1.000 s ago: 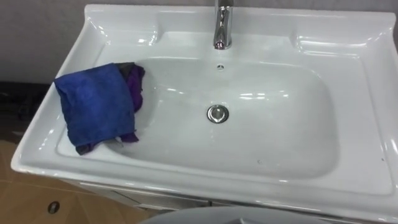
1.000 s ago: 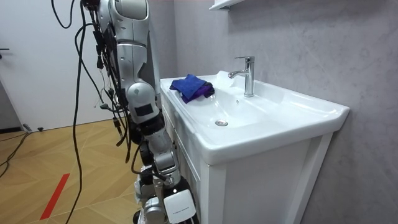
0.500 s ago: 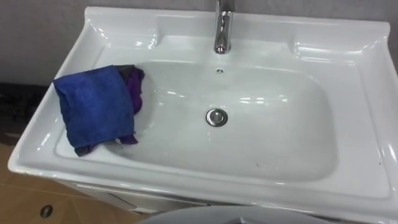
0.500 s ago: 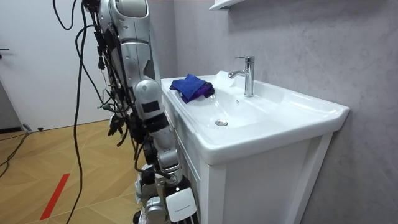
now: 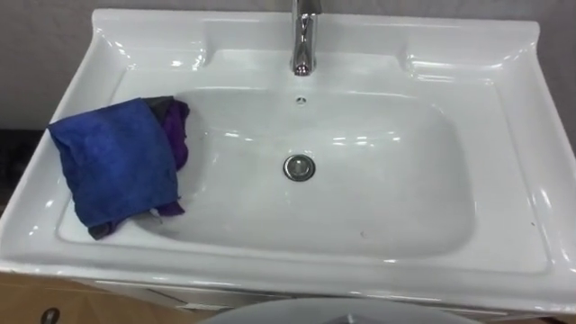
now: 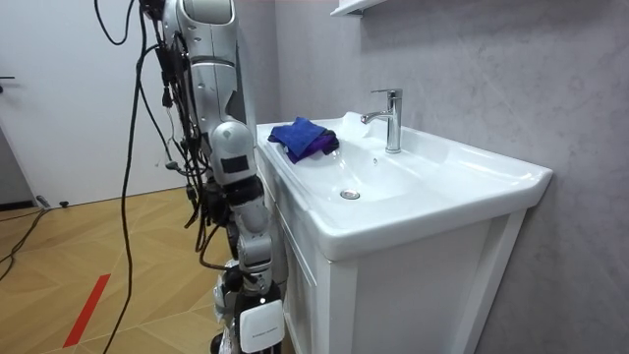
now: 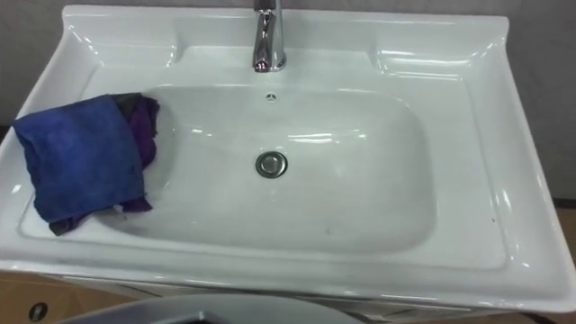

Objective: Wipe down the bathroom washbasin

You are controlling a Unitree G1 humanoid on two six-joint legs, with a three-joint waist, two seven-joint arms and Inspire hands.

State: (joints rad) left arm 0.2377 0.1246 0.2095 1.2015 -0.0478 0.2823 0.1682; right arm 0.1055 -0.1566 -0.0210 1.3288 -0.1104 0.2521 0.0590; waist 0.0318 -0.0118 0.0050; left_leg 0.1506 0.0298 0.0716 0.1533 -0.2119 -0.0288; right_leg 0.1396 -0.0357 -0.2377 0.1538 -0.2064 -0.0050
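Observation:
A white basin (image 5: 504, 135) lies below my head, with a chrome tap (image 5: 304, 36) at its back and a drain (image 5: 299, 166) in the middle of the bowl. A blue cloth (image 5: 112, 166) is draped over the basin's left rim and hangs into the bowl, and a purple cloth (image 5: 178, 135) shows under its edge. In the room view I stand right in front of the basin (image 6: 423, 187), with the blue cloth (image 6: 303, 136) at its far end. My right arm hangs down beside the cabinet, with my right hand (image 6: 241, 329) low near the floor.
A white cabinet (image 6: 393, 295) carries the basin, against a grey wall (image 6: 472, 69). Wooden floor (image 6: 98, 256) stretches behind me. The basin's flat ledges (image 5: 450, 58) flank the tap.
The eye view has shifted, so the basin sits further left: my head moved. In the room view my right arm has swung back toward the room view's left. The cloths have not moved.

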